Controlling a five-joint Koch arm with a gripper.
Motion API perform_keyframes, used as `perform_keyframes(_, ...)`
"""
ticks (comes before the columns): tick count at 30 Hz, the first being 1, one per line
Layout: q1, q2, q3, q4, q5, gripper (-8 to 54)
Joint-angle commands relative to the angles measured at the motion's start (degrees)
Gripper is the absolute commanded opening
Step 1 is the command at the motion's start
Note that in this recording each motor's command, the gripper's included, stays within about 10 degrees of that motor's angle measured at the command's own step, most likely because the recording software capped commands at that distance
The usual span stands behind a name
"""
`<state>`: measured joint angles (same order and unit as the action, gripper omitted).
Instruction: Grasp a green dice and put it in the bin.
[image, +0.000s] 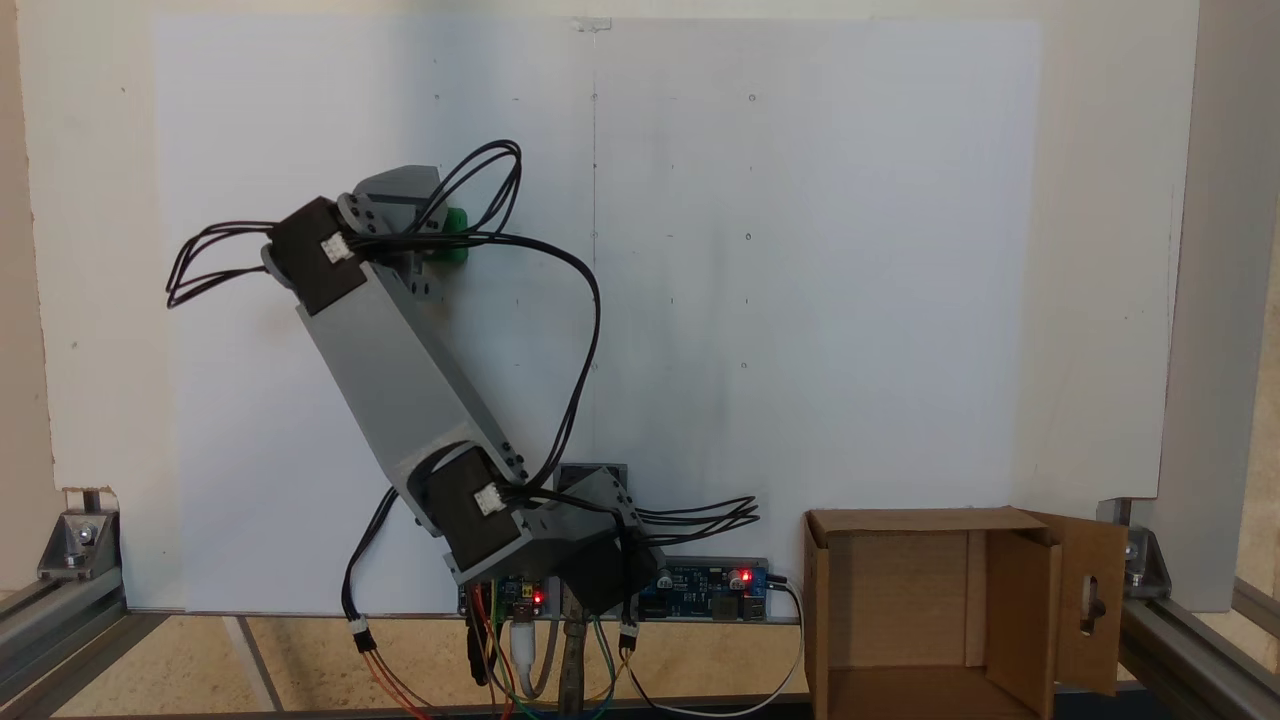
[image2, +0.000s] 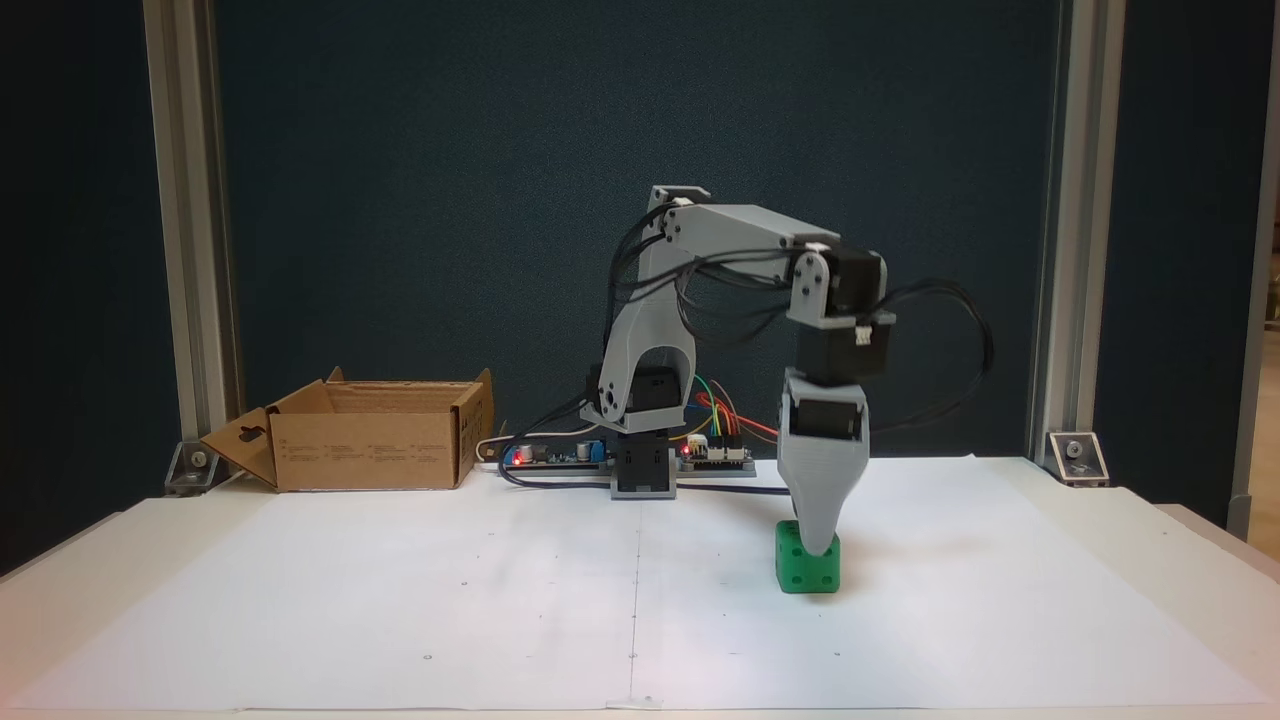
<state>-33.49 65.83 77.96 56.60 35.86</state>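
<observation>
in both fixed views a white sheet (image2: 420, 590) covers most of the table, with wide bare paper on every side of the arm's working end. in a fixed view the sheet's front edge runs along the bottom of the frame and metal frame posts (image2: 190, 230) stand at the far left and far right, well apart from the arm. the bin (image2: 370, 450) sits at left of centre in that frame, at the sheet's far edge, its keyhole flap folded outward to the left; in a fixed view the bin (image: 900, 620) fills the lower right corner, open side toward the camera. circuit boards (image2: 720, 458) and loose wires sit beside the arm's base at mid-frame.

the green dice (image2: 808, 562) rests on the paper right of centre, well apart from the bin. the gripper (image2: 822, 540) points straight down onto it, the grey finger overlapping the dice's upper face. only one tapered finger shows, the other lying behind it, so i cannot tell how far apart the jaws stand or whether they grip the dice. in a fixed view the green dice (image: 455, 235) peeks out from behind the gripper (image: 425, 235) at upper left, partly hidden by cables.
</observation>
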Motion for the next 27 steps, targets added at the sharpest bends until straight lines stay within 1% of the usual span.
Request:
perform_keyframes(1,0.09,0.09,-1.23,-0.79,3.96,43.2)
perform_keyframes(11,0.35,-2.55,-1.23,-2.37,3.87,43.1)
perform_keyframes(27,0.79,-2.81,0.97,-2.29,3.87,42.1)
